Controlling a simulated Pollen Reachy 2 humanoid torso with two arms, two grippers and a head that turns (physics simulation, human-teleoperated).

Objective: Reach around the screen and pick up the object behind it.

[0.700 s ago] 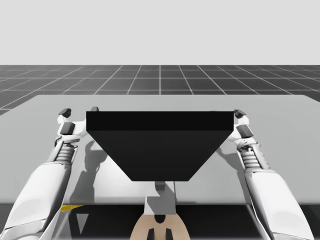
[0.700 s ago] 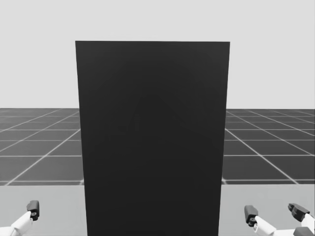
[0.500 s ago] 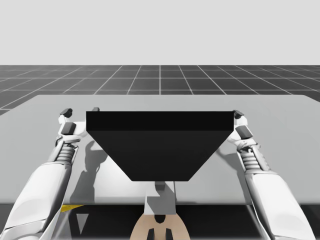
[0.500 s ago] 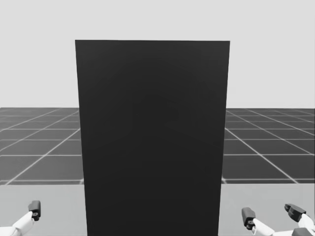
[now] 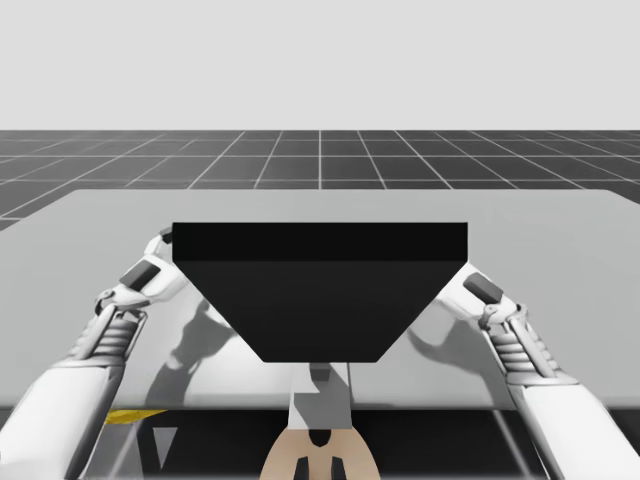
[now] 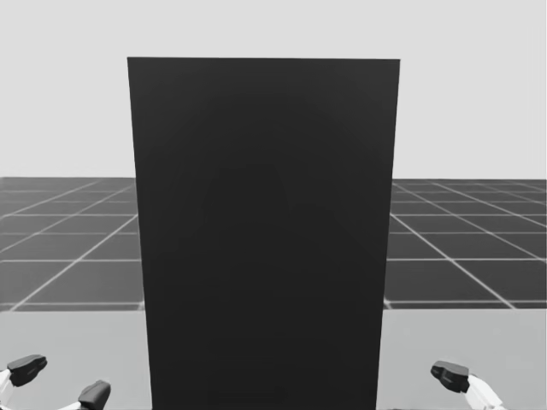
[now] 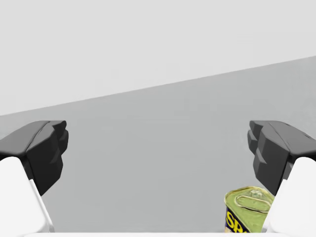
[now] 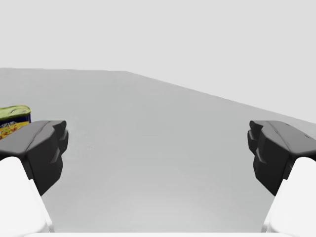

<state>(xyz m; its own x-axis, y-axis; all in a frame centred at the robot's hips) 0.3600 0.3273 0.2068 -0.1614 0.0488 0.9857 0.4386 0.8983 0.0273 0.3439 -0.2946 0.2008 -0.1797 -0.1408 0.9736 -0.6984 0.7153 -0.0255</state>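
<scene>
Can stands just ahead of our left gripper, off-centre, farther from our right gripper; both jaws apart.

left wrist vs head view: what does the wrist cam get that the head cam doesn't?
Left wrist view: a yellow-topped can on the table, ahead of my open left gripper and partly behind one of its fingers. Head view: the black screen standing upright, blocking what lies behind it, with the gridded floor beyond. Both: the grey table and my left gripper, holding nothing.
</scene>
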